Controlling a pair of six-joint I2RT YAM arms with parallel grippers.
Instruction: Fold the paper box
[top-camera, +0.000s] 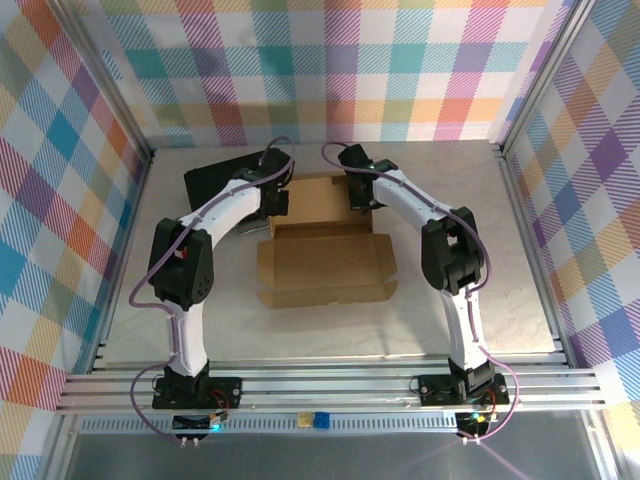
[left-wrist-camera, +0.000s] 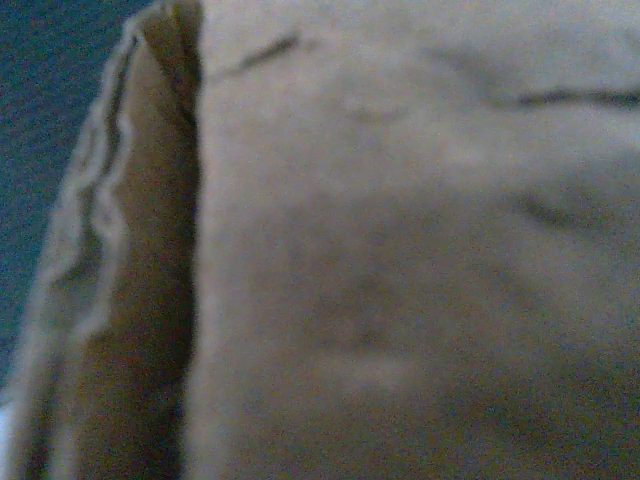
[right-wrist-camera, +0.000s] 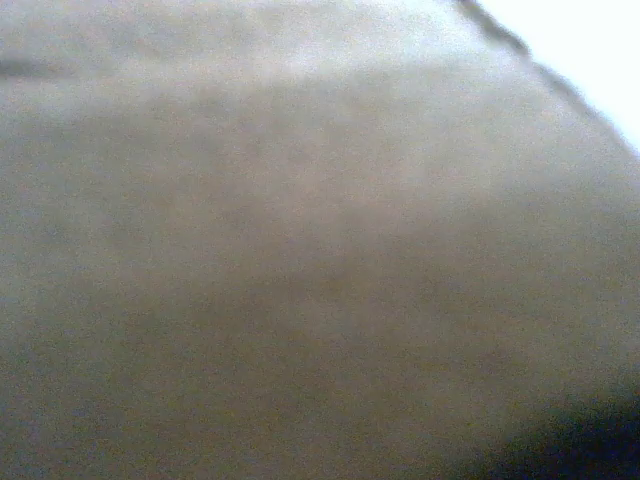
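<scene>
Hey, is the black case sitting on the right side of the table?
No, the black case lies at the table's far left corner, left of the box.

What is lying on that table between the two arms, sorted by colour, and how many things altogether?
Brown: 1, the paper box
Black: 1, the case
Total: 2

The left arm (top-camera: 222, 210) and right arm (top-camera: 412, 200) have white shells, black joint housings (top-camera: 185, 270) and black base plates (top-camera: 197, 390) at six o'clock; purple cables (top-camera: 140, 285) loop alongside each.
</scene>
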